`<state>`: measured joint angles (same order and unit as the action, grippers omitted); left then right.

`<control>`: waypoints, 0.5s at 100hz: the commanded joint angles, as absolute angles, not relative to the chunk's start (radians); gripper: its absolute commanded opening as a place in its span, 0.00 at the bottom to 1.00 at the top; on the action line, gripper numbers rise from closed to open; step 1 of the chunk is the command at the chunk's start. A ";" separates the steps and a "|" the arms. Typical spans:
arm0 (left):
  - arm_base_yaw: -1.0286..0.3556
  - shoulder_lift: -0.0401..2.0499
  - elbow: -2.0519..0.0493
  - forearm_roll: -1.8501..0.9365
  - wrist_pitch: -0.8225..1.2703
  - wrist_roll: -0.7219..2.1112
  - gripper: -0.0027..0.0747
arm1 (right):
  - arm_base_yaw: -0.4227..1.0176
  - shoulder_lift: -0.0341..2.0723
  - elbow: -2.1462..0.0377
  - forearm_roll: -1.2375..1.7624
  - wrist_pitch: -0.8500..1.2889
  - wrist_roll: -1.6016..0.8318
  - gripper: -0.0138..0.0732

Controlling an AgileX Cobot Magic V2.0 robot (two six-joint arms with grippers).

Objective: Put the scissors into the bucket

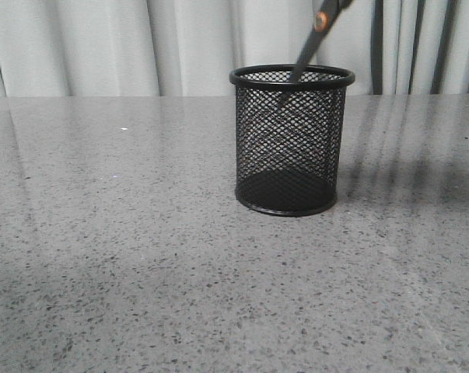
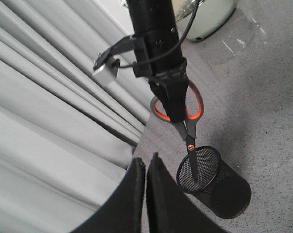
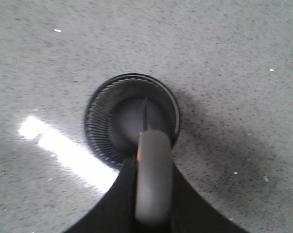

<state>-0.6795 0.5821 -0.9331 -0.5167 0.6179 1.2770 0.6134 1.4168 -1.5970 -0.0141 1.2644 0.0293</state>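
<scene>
The black wire-mesh bucket (image 1: 291, 140) stands upright on the grey speckled table. The scissors (image 1: 308, 50) hang blade-down from above, tilted, with the blade tip just inside the rim. In the left wrist view my right gripper (image 2: 173, 104) is shut on the grey, orange-lined handles of the scissors (image 2: 190, 145) above the bucket (image 2: 224, 189). In the right wrist view the handle of the scissors (image 3: 153, 189) sits between my right gripper (image 3: 153, 167) fingers, and the blade points into the bucket (image 3: 95, 131). My left gripper (image 2: 146, 167) is shut and empty, raised off to the side. Neither gripper shows in the front view.
Grey-white curtains (image 1: 102, 47) hang behind the table's far edge. A pale rounded object (image 2: 209, 19) with a cable stands on the table beyond the right arm. A bright light reflection (image 3: 63, 150) lies on the table beside the bucket.
</scene>
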 commanded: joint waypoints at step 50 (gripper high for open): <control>-0.688 0.587 -0.956 -0.600 0.559 1.241 0.01 | 0.608 1.514 -1.652 -0.058 1.129 0.030 0.74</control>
